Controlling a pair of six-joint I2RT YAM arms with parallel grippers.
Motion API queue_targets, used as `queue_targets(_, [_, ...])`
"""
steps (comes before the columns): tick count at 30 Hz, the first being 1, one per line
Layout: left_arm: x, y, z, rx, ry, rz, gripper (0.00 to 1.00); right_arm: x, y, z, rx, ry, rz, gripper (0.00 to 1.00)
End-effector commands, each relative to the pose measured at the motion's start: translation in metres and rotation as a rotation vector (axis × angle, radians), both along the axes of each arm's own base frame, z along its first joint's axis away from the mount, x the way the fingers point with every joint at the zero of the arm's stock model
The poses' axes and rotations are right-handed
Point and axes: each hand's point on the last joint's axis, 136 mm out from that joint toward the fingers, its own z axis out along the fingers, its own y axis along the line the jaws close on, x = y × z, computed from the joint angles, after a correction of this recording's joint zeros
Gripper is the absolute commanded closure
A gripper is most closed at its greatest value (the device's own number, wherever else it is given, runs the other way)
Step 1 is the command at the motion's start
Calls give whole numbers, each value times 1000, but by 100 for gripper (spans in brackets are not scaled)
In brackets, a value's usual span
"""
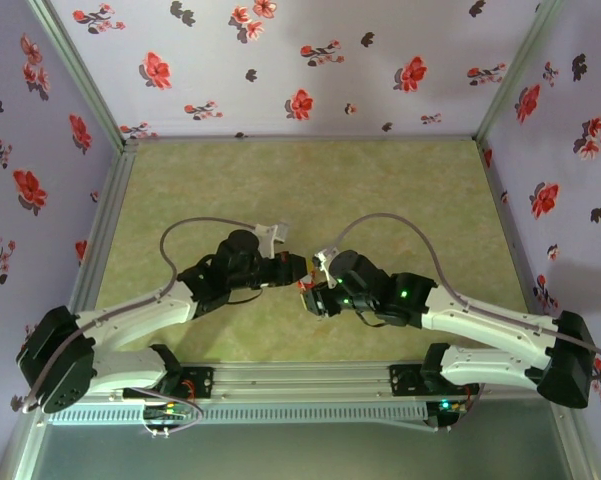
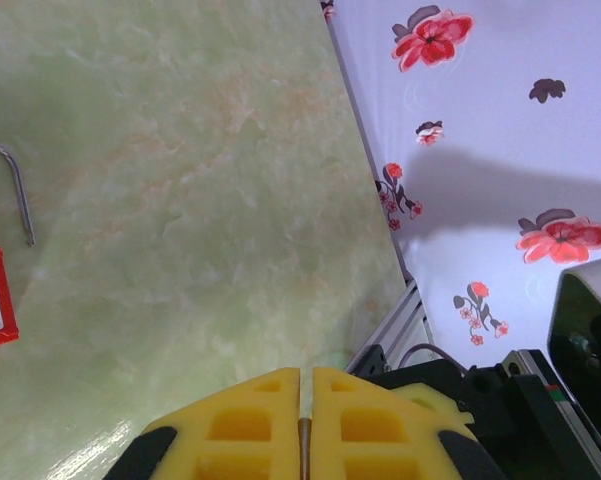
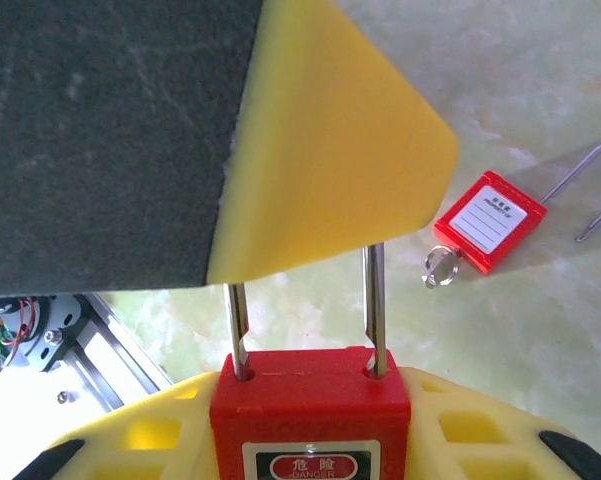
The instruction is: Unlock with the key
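To the left, the flowered left wall (image 1: 30,150) met the green marbled bench (image 1: 280,180), and the whole far half of the bench lay bare, with plenty of room toward the back. The left arm reached in to the middle. Its left hand (image 1: 298,270) was pressed together. Seen from its wrist, the yellow fingers (image 2: 240,430) met with only a thin brown strip (image 2: 303,452) in the seam, and I could not tell what that strip was.

Just beside it, the right hand (image 1: 313,292) was clamped on a red padlock (image 3: 310,415), held up over the middle of the bench. The padlock's long axis ran from body to shackle (image 3: 376,310), the two steel legs pointing away from the wrist and passing under the upper finger (image 3: 320,150). Its label read "DANGER" beneath two Chinese characters.

Farther right in that wrist view, a spare padlock (image 3: 490,222) lay flat on the bench. Its white label faced up, the print too small to read. Its open loop (image 3: 580,170) pointed to the upper right, with a small metal ring (image 3: 438,270) at the other end. The right wall (image 1: 570,150) stood well apart from both hands.
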Motion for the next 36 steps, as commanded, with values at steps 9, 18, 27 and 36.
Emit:
queue_targets(9, [33, 52, 24, 75, -138, 245, 16, -8, -28, -30, -114, 116, -58, 100])
queue_targets(18, [21, 38, 25, 64, -176, 142, 18, -6, -23, -21, -46, 133, -51, 100])
queue_targets(27, [-5, -9, 1, 106, -93, -70, 24, -8, -20, -15, -29, 99, -4, 100])
queue_targets(36, [-9, -26, -37, 193, 37, -99, 47, 3, -21, -11, -139, -41, 15, 100])
